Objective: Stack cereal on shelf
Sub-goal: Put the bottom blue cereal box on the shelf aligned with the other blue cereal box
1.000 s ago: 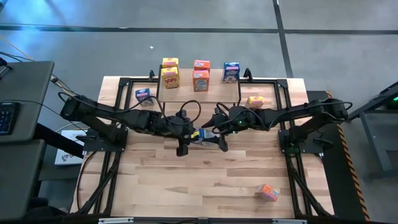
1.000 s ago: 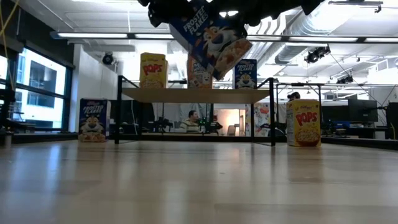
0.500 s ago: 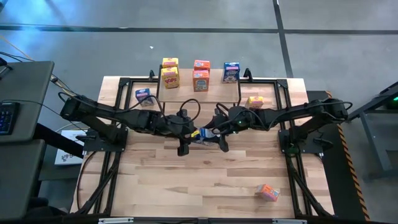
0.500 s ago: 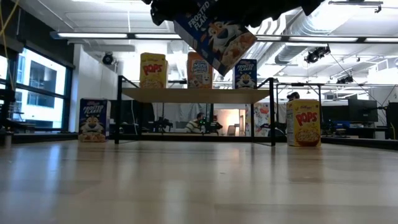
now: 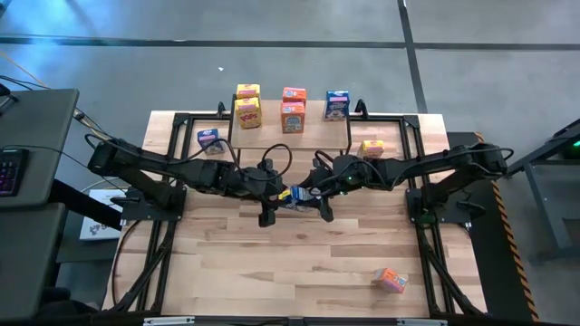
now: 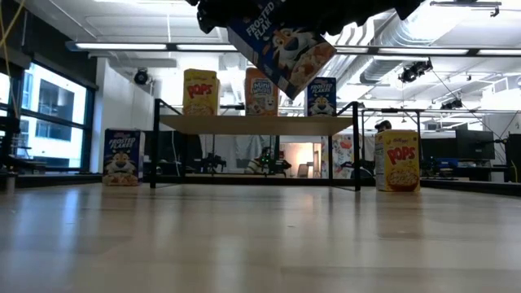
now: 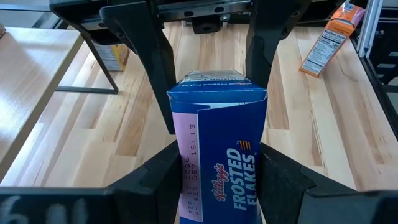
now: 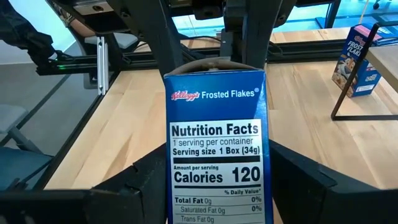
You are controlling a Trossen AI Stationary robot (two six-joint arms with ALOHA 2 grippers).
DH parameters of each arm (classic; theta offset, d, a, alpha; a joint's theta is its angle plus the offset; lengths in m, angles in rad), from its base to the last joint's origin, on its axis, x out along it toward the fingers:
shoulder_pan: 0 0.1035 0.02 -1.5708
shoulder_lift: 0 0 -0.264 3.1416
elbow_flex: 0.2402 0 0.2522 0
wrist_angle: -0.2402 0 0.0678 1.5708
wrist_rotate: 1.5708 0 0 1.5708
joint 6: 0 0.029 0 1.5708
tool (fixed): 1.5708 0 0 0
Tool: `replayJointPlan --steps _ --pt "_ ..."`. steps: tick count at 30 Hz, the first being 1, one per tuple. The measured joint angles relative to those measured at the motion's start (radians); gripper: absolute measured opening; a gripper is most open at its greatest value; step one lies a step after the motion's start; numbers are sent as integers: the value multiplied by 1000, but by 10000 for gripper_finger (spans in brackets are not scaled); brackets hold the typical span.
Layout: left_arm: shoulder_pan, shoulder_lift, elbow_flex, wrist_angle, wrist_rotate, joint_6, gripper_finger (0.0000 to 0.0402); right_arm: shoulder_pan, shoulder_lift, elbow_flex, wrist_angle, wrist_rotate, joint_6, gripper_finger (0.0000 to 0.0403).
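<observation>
I hold a blue Frosted Flakes box (image 5: 292, 196) in the air above the middle of the bench (image 5: 272, 263), between my two pincers. My left pincer (image 5: 275, 194) is clamped on one end of it, and my right pincer (image 5: 308, 196) has its fingers set against the other end, pressing the broad faces. In the low view the box hangs tilted, its front showing the cartoon tiger and white lettering. One narrow side is white-panelled with a printed date code; the opposite face carries the Nutrition Facts panel in black on white under a blue band.

The shelf (image 5: 290, 139) stands at the far edge of the bench, a light plank on thin black legs. On its top stand a yellow Pops box (image 5: 248, 112), an orange box (image 5: 293, 117) and, toward the right end, a second blue box (image 5: 337, 104). Behind the yellow and orange ones I see another yellow box (image 5: 247, 91) and another orange box (image 5: 294, 94).

On the bench, just left of the shelf, stands a small blue box (image 5: 208, 139); just right of it stands a yellow Pops box (image 5: 372, 148). An orange box lying flat (image 5: 390, 280) sits near the bench's near right corner, well apart from the rest.
</observation>
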Motion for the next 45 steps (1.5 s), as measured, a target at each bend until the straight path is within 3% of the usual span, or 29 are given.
replayJointPlan --steps 5,14,17,38,45 --pt "0 0 0 0 0 4 176 0 0 0 0 0 0 220" --pt "2 0 0 2 0 51 245 0 0 1 1 10 0 220" --pt "3 0 10 1 -10 -1 260 0 0 1 0 11 0 220" --pt "-2 -43 12 -90 19 35 264 0 0 1 2 3 34 220" --pt "-5 -96 13 -179 16 -18 264 34 0 1 1 3 28 258"
